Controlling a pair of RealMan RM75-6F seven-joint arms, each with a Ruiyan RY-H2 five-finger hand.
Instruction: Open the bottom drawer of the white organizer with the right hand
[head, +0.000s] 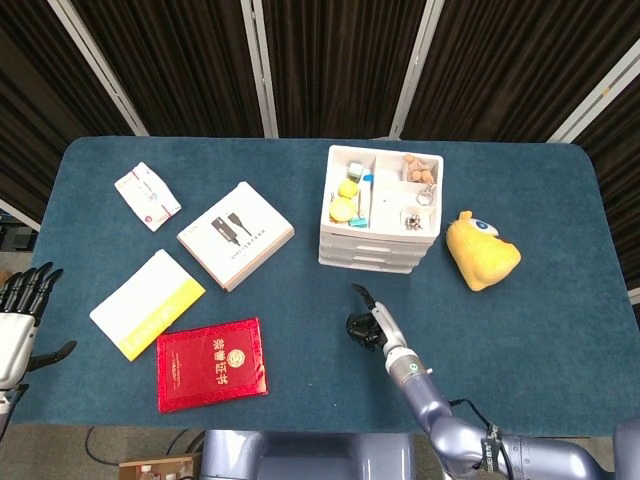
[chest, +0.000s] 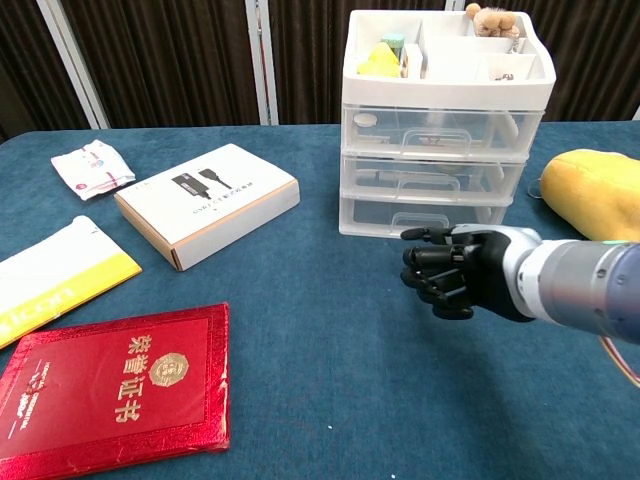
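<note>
The white organizer (head: 380, 215) stands at the table's middle back, an open tray on top and three clear drawers below, all pushed in. Its bottom drawer (chest: 370, 218) has a small arched handle at its centre. My right hand (chest: 455, 272) hovers just in front of that drawer, slightly right of the handle, fingers curled in and the thumb pointing toward the drawer front, holding nothing. From above, the right hand (head: 368, 322) is a short gap short of the organizer. My left hand (head: 20, 310) hangs beyond the table's left edge, fingers spread, empty.
A yellow plush toy (chest: 595, 195) lies just right of the organizer. Left of it are a white box (head: 236, 235), a yellow-and-white packet (head: 147, 303), a red booklet (head: 212, 364) and a small pouch (head: 147, 196).
</note>
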